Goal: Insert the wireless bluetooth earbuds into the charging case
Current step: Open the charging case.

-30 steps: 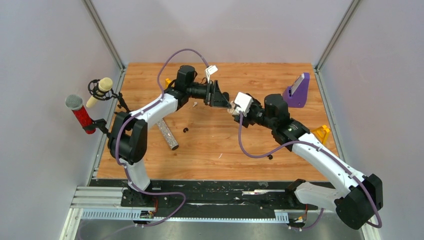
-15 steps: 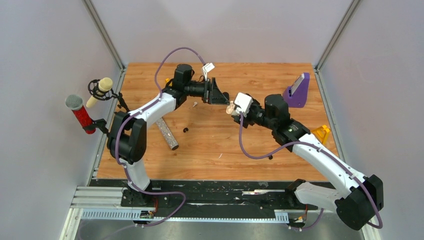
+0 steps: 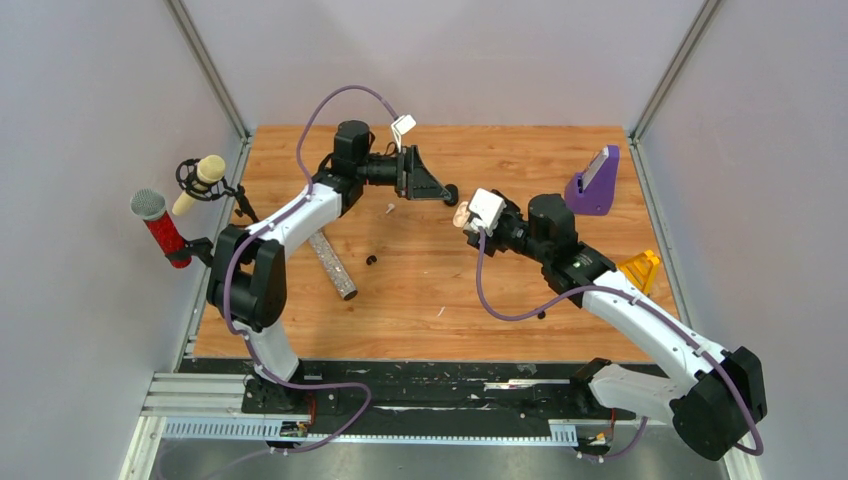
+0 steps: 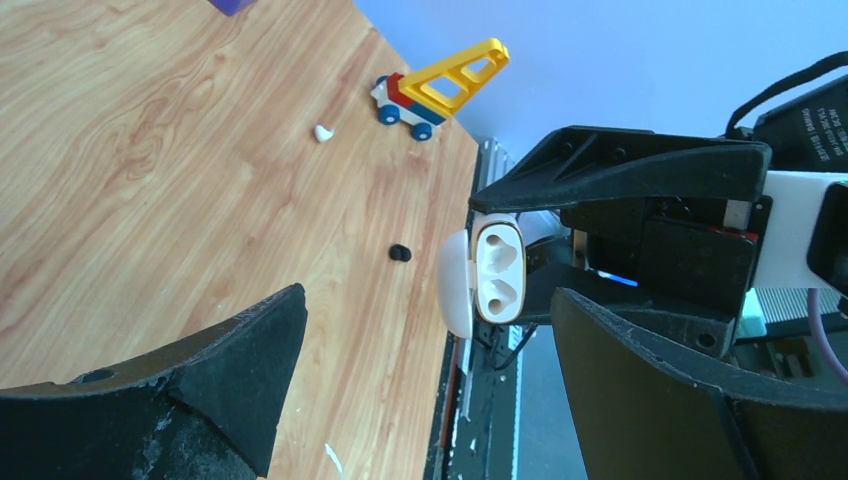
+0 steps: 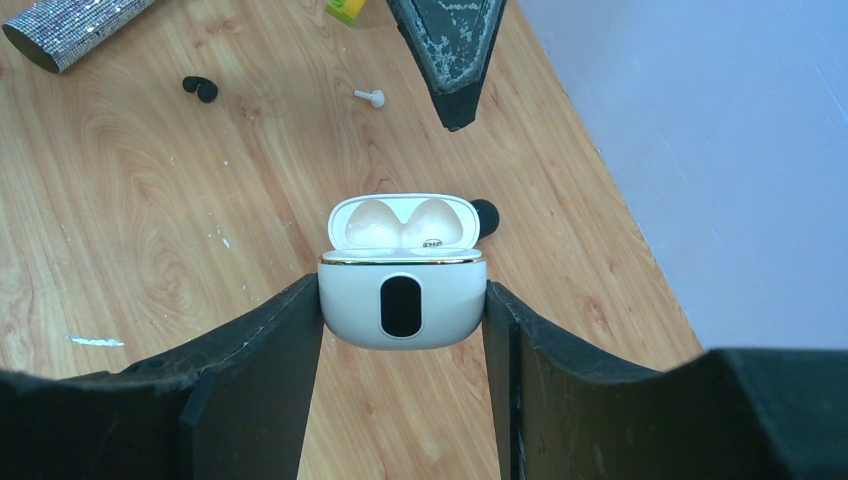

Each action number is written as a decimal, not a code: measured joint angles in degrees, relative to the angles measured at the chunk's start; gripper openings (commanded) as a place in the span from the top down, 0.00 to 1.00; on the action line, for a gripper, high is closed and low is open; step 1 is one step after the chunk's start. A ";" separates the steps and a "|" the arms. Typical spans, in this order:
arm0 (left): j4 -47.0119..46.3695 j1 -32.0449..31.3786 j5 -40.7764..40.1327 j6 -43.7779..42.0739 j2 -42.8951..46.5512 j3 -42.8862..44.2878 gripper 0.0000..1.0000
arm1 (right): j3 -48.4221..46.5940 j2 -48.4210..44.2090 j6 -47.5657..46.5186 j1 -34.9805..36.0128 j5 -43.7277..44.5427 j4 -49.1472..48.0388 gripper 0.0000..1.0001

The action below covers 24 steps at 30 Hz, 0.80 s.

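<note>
The right fingers (image 5: 268,345) are clamped on the flanks of the glossy, pebble-smooth white charging case (image 5: 402,300), whose lid is up and whose moulded sockets are bare. That slick shell could twist free under an off-centre push. The matte black left fingers (image 4: 190,380) gape wide and hold nothing, while a rounded black object (image 5: 486,214) lies on the wood-grain table (image 5: 120,200) just behind the case, with a white stemmed earbud (image 5: 370,97) and a black earbud (image 5: 200,88) farther beyond, both tiny enough to flick away under a careless pinch.

Bright, even overhead light; soft faint shadows on the wooden desk (image 3: 420,290). All 3 views are sharp, with slight glare on the white case (image 5: 402,300).
</note>
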<state>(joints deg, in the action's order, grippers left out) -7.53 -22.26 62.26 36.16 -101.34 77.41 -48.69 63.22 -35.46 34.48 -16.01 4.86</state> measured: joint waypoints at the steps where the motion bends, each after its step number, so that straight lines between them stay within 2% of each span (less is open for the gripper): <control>1: -0.59 -0.02 0.31 0.26 0.00 -0.04 0.00 | 0.00 0.00 0.00 0.00 0.02 -0.11 1.00; 8: -3.48 -1.29 2.23 2.27 -0.24 -0.48 0.05 | 0.00 0.00 0.22 0.00 0.04 -0.44 1.00; 13: -4.87 -3.13 3.67 3.34 -1.22 -0.50 0.17 | 0.00 0.00 0.37 0.00 0.04 -0.44 1.00; 18: -5.07 -4.24 4.31 3.48 -2.27 -0.50 0.24 | 0.00 0.00 0.46 0.00 0.02 -0.44 1.00; 24: -5.05 -4.66 4.76 3.52 -3.26 -0.50 0.40 | 0.00 0.00 0.66 0.00 0.00 -0.44 1.00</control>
<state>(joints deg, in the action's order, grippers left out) -12.58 -26.92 67.02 39.68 -104.60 76.90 -48.69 63.22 -34.81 34.48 -16.01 4.43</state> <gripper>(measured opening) 0.670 0.568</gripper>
